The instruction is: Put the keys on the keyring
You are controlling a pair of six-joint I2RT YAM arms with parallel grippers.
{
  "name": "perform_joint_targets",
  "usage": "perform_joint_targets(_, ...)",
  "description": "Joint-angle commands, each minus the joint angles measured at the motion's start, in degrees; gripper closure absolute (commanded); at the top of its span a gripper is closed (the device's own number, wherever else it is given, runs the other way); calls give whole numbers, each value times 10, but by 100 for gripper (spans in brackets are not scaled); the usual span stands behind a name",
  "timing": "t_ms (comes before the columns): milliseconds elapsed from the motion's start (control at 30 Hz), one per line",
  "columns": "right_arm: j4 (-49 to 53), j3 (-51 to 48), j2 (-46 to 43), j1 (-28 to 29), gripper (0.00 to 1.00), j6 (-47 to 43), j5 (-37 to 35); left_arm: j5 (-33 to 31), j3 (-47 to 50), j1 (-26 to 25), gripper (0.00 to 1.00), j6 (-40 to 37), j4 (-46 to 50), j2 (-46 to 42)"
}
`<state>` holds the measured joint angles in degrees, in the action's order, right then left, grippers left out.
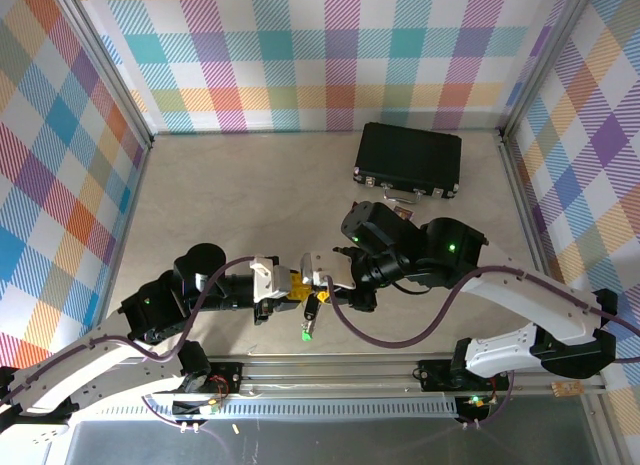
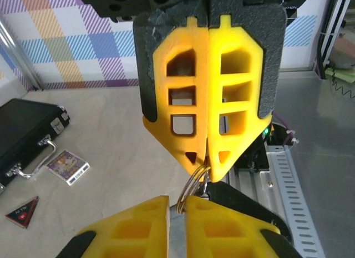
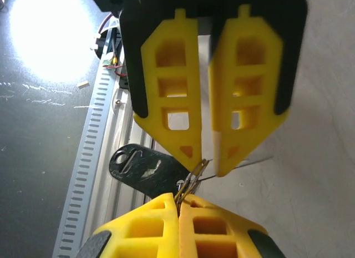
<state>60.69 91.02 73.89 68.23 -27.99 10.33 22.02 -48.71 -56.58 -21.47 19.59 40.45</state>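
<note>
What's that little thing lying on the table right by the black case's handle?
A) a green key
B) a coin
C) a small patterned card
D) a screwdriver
C: the left wrist view shows a small patterned card lying flat on the table just off the handle of the case.

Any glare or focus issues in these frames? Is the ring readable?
Right wrist: blown-out glare top left on the dark glossy surface; the ring still reads against the right fingers. Left wrist: even light, no glare, ring sharp, left fingers slightly soft up close. Top view: evenly lit, but the ring is too small to make out.
</note>
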Motion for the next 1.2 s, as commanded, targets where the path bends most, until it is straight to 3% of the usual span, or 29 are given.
perform_joint_targets(0, -16, 22, -1, 8, 100, -11, 41, -1, -9, -4, 86, -1, -9, -1)
perform_joint_targets(33, -17, 22, 0, 8, 100, -9, 41, 1, -6, -4, 86, 3, -17, -3)
perform_joint_targets(133, -18, 22, 1, 8, 100, -8, 40, 22, 7, -4, 100, 18, -57, -10)
perform_joint_targets(433, -31, 2, -14, 8, 100, -1, 24, 62, 52, -4, 100, 86, -165, -57)
perform_joint_targets(800, -91, -51, -63, 8, 100, -12, 25, 50, 101, -4, 100, 147, -273, -73)
perform_joint_targets(1167, -123, -66, -69, 8, 81, -3, 15, 53, 124, -4, 100, 168, -320, -77)
